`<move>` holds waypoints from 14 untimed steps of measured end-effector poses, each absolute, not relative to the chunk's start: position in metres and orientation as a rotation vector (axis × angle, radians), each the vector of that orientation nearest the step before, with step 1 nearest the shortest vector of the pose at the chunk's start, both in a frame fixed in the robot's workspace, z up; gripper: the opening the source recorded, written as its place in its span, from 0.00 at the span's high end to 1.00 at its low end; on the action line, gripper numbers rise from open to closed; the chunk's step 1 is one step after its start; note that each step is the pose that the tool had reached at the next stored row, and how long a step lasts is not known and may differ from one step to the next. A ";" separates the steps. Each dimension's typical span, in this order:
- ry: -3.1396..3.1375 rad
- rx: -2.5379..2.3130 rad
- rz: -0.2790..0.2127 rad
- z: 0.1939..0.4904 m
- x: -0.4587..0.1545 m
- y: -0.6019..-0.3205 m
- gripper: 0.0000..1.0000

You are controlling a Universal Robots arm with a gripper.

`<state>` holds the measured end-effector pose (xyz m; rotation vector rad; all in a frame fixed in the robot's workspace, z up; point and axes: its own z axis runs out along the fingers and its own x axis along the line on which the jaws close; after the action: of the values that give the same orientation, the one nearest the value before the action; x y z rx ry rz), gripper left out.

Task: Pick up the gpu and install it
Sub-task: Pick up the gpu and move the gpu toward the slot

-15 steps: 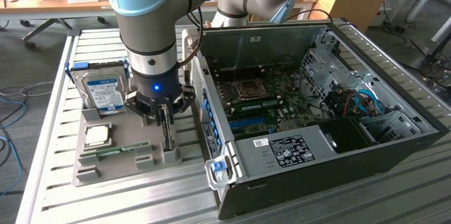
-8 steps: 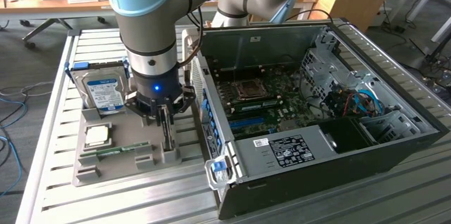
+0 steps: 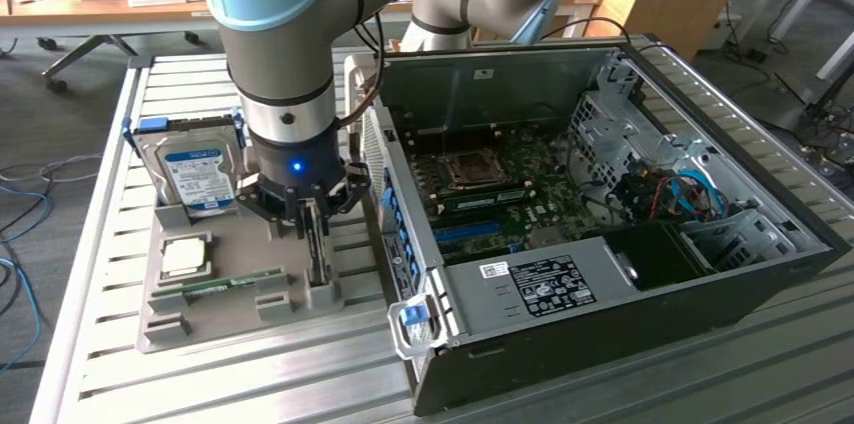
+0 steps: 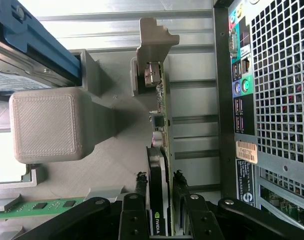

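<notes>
The gpu (image 3: 318, 249) stands on edge in a slot of the grey holder tray (image 3: 200, 329), to the exterior view's left of the open computer case (image 3: 747, 274). My gripper (image 3: 314, 234) reaches straight down over it. In the wrist view the gpu (image 4: 163, 120) shows edge-on: a thin green board with a dark cooler, its far end resting in a grey bracket post. My gripper (image 4: 159, 181) straddles the card, and both black fingers (image 4: 140, 186) press against its faces, shut on it. The card still sits in the holder.
The tray also holds a silver hard drive (image 3: 194, 174) with a blue-white label, a CPU (image 3: 184, 256) and a RAM stick (image 3: 220, 284). A grey block post (image 4: 46, 125) stands beside the card. The case's rear panel (image 4: 272, 100) is close by. The motherboard (image 3: 494, 194) lies exposed.
</notes>
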<state>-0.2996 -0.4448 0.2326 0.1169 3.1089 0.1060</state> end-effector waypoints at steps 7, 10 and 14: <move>3.109 0.117 0.106 0.233 -0.300 -0.445 0.73; 3.109 0.117 0.106 0.233 -0.300 -0.445 0.73; 3.109 0.117 0.106 0.233 -0.300 -0.445 0.73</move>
<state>-0.2995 -0.4448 0.2326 0.1169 3.1088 0.1060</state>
